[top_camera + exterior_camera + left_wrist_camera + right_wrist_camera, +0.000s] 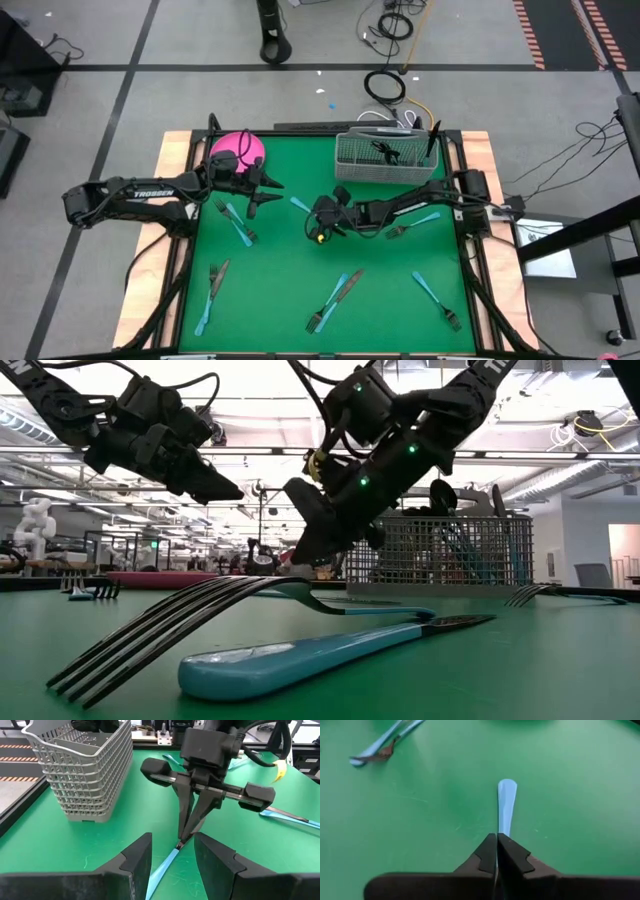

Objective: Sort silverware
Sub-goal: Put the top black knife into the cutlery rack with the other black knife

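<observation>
The right gripper [312, 212] is shut empty just above one light-blue-handled utensil [506, 802] at the middle of the green table mat [290, 290], and the rounded blue handle sticks out beyond the fingertips. Seen from above, this piece [300, 204] runs diagonally, its handle pointing toward the far left, and it lies low against the mat. Which kind of utensil it is cannot be told, because the fingers cover its head.

The left gripper [262, 197] hangs just to the left of that piece with its fingers [135, 862] parted and nothing between them; in the left wrist view the blue handle [162, 867] runs straight toward the gap between them.

Behind the right gripper, at the far right of the mat, stands the gray wire mesh basket [385, 158], with dark utensil ends poking up from it. The round pink plate [236, 148] sits at the far left corner, partly under the left arm.

Other blue-handled silverware is scattered well apart on the mat: a pair near the left arm [236, 222], a pair at the near left [212, 290], a crossed fork and knife at the near centre [335, 298], a fork at the near right [436, 298], and a fork just in front of the right arm [412, 224]. In the low view a fork and blue handle [290, 660] lie closest to the camera.
</observation>
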`<state>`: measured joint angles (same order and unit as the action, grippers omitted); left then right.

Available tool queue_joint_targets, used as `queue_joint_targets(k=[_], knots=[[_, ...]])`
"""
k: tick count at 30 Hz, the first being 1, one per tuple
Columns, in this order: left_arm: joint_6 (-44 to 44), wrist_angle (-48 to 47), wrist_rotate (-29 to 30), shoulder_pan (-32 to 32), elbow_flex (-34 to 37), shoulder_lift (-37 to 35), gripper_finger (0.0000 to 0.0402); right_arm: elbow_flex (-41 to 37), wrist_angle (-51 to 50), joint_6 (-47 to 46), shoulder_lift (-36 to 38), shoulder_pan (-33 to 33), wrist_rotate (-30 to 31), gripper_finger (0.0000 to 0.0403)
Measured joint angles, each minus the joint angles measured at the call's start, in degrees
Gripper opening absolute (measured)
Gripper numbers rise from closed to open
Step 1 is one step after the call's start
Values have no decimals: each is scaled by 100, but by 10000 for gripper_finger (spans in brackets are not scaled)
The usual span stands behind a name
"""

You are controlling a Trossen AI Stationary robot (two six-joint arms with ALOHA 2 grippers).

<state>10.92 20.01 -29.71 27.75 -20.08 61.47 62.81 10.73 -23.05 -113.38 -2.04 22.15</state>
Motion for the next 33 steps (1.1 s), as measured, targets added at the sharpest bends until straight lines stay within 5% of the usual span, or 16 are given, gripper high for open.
queue_joint_targets(k=[12, 18, 23, 30, 33], knots=[[-7, 2, 0, -2, 0, 0, 150, 2, -358, -312, -51, -65, 215, 122], [-9, 2, -2, -2, 0, 0, 150, 4, -83, -328, -382, -72, 184, 147], [-9, 2, 0, 0, 0, 0, 150, 32, 52, -460, -689, -84, 384, 130], [-5, -195, 5, -1, 0, 0, 150, 50, -131, -448, -864, -112, 446, 18], [29, -202, 74, 0, 0, 0, 150, 44, -133, -467, -866, -112, 442, 13]])
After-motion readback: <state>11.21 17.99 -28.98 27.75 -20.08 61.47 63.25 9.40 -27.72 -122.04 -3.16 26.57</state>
